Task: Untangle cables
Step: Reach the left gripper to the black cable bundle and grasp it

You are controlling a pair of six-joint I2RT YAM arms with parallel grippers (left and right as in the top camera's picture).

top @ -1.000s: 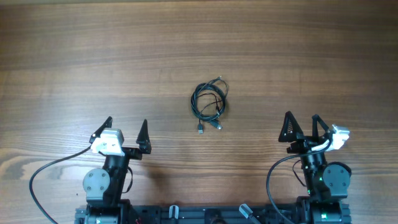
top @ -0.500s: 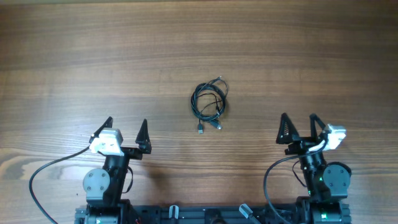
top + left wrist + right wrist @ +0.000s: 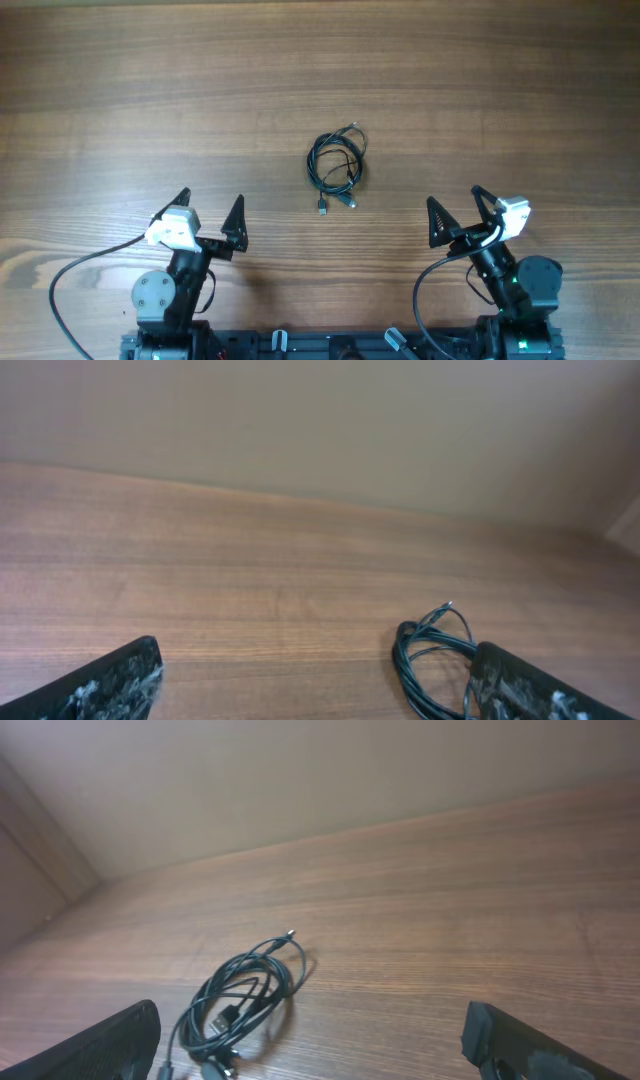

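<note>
The cables lie as one small coiled black bundle in the middle of the wooden table, with plug ends at its near side. In the left wrist view the bundle sits at the lower right, partly behind my right finger. In the right wrist view the bundle lies at the lower left, just inside my left finger. My left gripper is open and empty, near the front left, well apart from the bundle. My right gripper is open and empty at the front right, turned toward the bundle.
The wooden table stretches to the far edge, where a plain wall stands. Thick black wires loop from the arm bases at the front edge.
My right gripper has swung left and turned toward the cable bundle. My left gripper has shifted slightly to the right. The bundle has not moved.
</note>
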